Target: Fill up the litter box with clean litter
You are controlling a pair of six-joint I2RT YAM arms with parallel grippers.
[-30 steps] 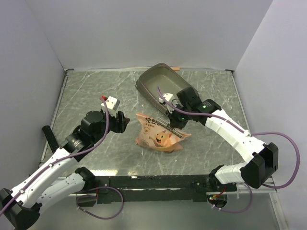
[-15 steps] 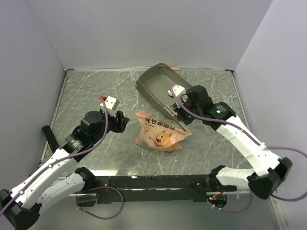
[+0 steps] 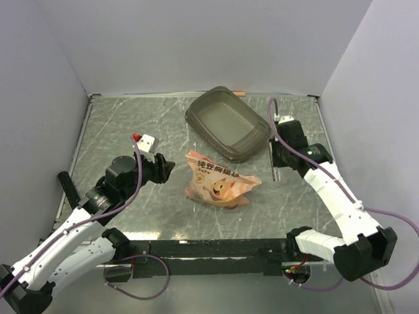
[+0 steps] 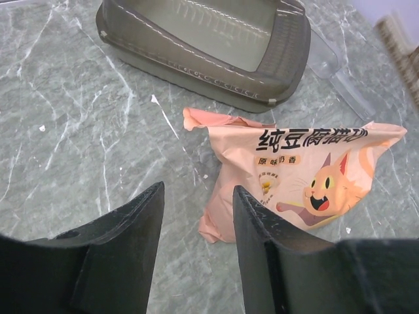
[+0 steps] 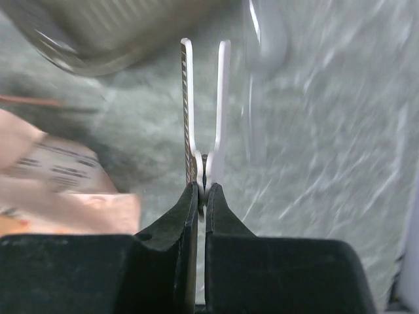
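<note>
Litter box (image 3: 194, 116) sits flat, opening up, at the far middle of the worktop (image 3: 131, 124). In the top view its long axis runs diagonally, far-left to near-right. Grey-brown translucent walls with a flared rim; the left wrist view shows its long side wall (image 4: 190, 69) facing that camera.

Orange-pink printed bag (image 3: 218, 183) lies on its side just in front of the box, not touching it, cat print facing up. A clear plastic scoop (image 4: 330, 69) lies on the worktop beside the box's right end.

The worktop is dark grey-green marble-pattern sheet with pale veins and a few pale specks. Plain pale lilac-grey walls (image 3: 196, 46) close it in on three sides.

Left hand (image 3: 165, 169) is well above the worktop left of the bag, pointing at it. Its jaws stand partly apart with nothing between them and touch nothing; the bag shows beyond the gap (image 4: 198, 193).

Right hand (image 3: 275, 169) is right of the bag and the box's near end, pointing down. Its jaws are clamped tight (image 5: 201, 186) on a thin pale two-pronged tool (image 5: 186, 98) that sticks out past the fingertips. Right wrist view is blurred; cannot tell what the tool is.
</note>
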